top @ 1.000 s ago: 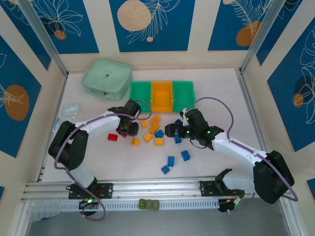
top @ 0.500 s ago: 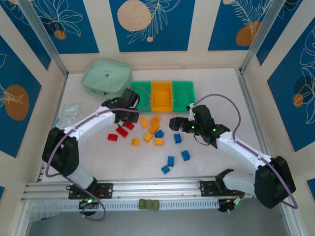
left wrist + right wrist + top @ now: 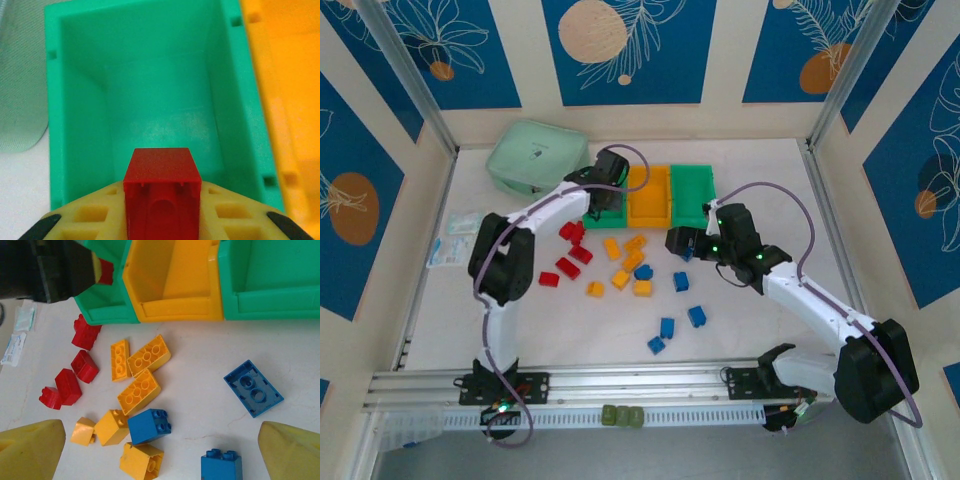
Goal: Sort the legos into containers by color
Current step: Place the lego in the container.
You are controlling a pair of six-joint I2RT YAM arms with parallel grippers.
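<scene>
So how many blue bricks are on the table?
6 blue bricks: one nearest the bins, two by the yellow ones, three grouped farthest from them. The right arm may hide more.

White table (image 3: 770, 170); three joined bins (image 3: 650, 200), mint pouch (image 3: 535, 158), scattered red, yellow, blue legos (image 3: 642, 288), clear packets (image 3: 445, 250)

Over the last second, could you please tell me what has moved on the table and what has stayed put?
The left gripper, jaws shut on a red brick, carried it away from the pile and out over the left green bin. The right gripper, jaws open and empty, drifted slightly toward the bins. The loose bricks and the bins stayed put.
</scene>
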